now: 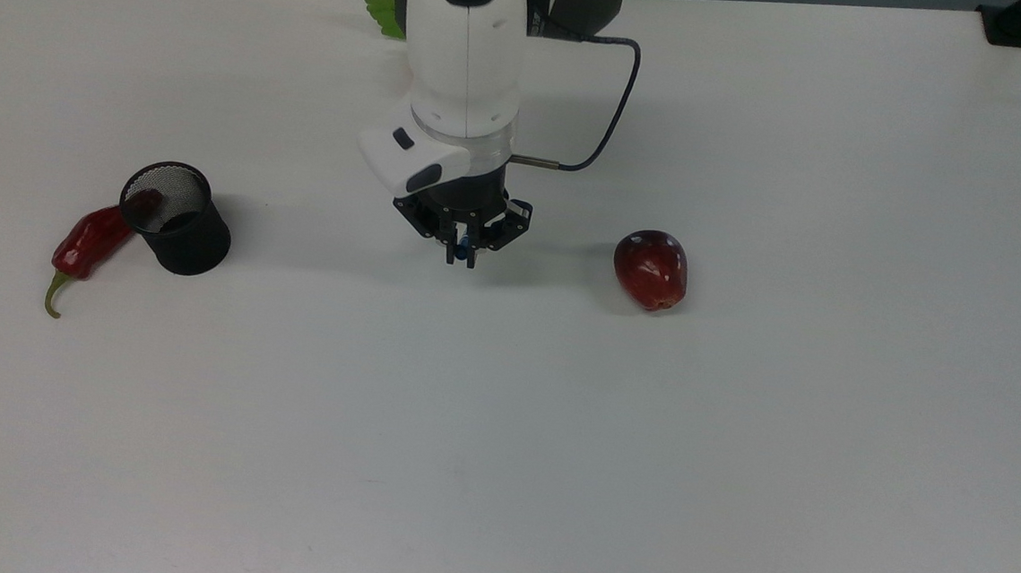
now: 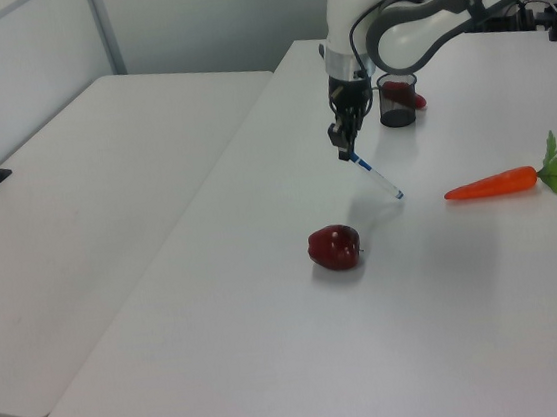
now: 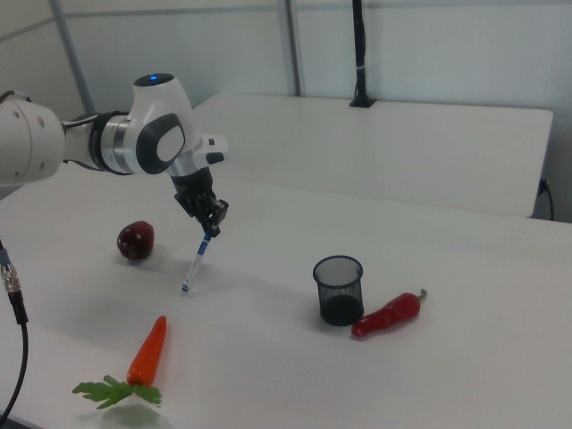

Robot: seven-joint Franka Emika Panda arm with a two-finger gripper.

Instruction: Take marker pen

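My gripper (image 1: 462, 252) is shut on the blue cap end of the marker pen (image 2: 378, 177). The white barrel hangs tilted below the gripper (image 2: 345, 147) and slants down toward the table. In the right view the marker pen (image 3: 196, 265) slopes down to the right view's left from the gripper (image 3: 213, 223). Whether its lower tip touches the table I cannot tell. In the top view a bit of blue marker pen (image 1: 460, 247) shows between the fingers, and the arm hides the barrel.
A black mesh cup (image 1: 176, 218) stands at the top view's left with a red chili (image 1: 87, 243) against it. A dark red apple (image 1: 651, 268) lies to the top view's right of the gripper. An orange carrot (image 2: 492, 184) lies behind the arm.
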